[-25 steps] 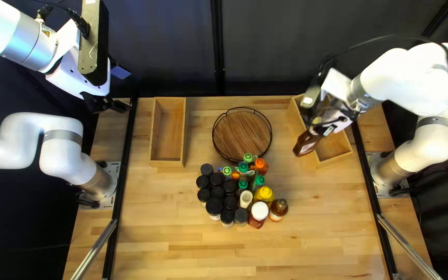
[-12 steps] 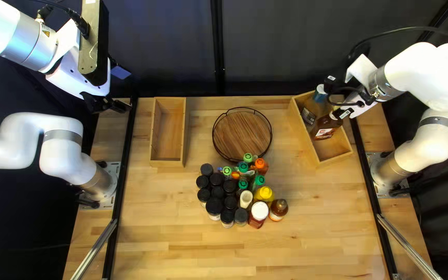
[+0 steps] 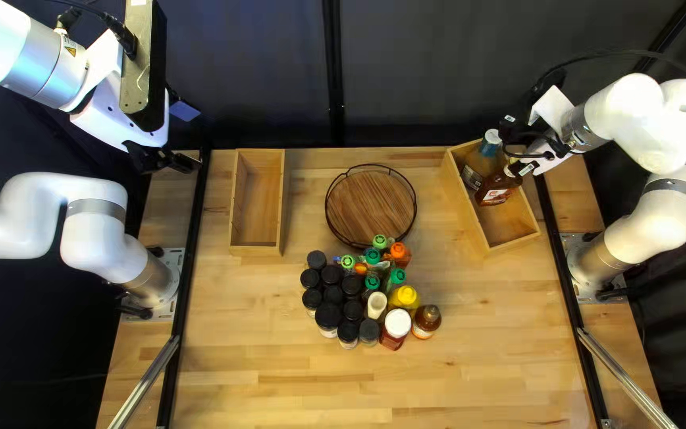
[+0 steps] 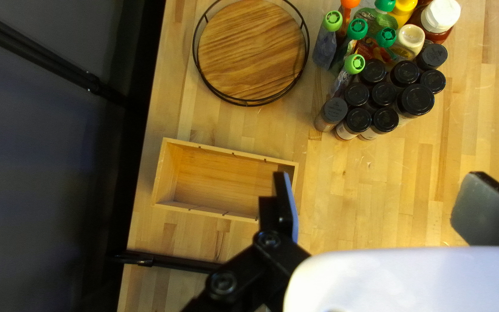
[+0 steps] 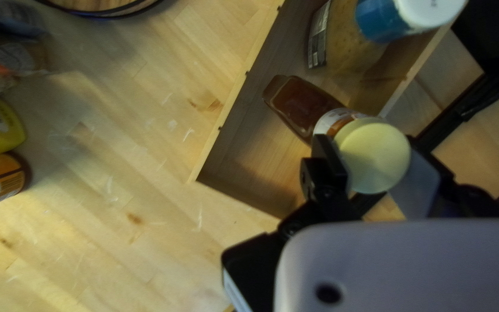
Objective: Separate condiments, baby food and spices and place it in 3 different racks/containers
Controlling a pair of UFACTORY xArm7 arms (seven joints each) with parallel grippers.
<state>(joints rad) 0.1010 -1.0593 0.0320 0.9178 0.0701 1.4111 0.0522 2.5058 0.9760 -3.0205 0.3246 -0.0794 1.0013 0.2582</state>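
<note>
Here, the right pincer [image 3: 520, 164] grasps a brown bottle [image 5: 302, 107] at its cap [image 5: 375, 155], the left pincer [image 3: 187, 164] gaping wide.

A dark curtain [image 3: 426, 67] hangs behind the wooden table [image 3: 478, 385].

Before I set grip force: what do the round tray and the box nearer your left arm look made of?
Round tray: wood base, smooth with slight sheen, from its streaked brown grain; dark rim, probably painted metal, going by its thin, even wires.
Box: pale wood, fairly matte, visible grain; bamboo or veneer possible.
</note>
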